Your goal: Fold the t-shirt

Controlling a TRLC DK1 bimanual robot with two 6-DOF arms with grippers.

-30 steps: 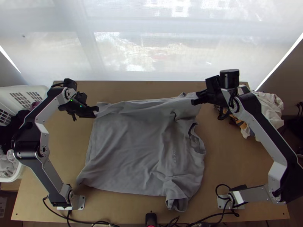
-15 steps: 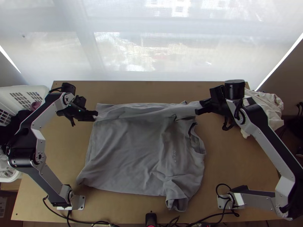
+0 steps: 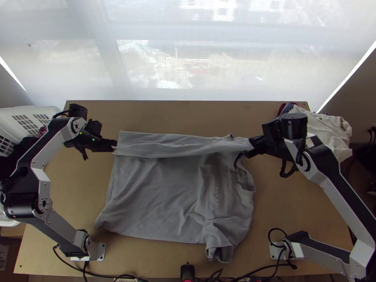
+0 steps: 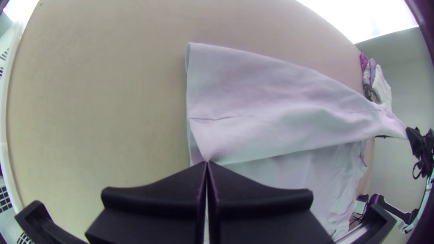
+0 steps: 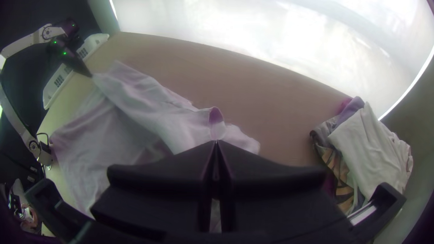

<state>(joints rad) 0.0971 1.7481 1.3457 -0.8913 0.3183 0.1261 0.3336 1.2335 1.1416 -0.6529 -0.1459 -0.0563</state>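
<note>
Closed tight on the hem end of the far side with the left gripper (image 3: 115,146); closed likewise on the shoulder-side end with the right gripper (image 3: 247,151). Stretched between the two as a folded-over flap (image 3: 164,146), lying above the grey t-shirt (image 3: 160,197). Spread beyond that across the middle of the wooden table (image 3: 301,202), with the collar (image 3: 242,176) toward the right arm and the near sleeve (image 3: 220,251) at the near edge, creased and untucked. Apparently into the first lengthwise fold, perhaps a third of the way across, judging by the broad uncovered body. Left to do, probably: lay the flap down, smooth it, bring the near side and sleeve in, then fold hem toward collar.
</note>
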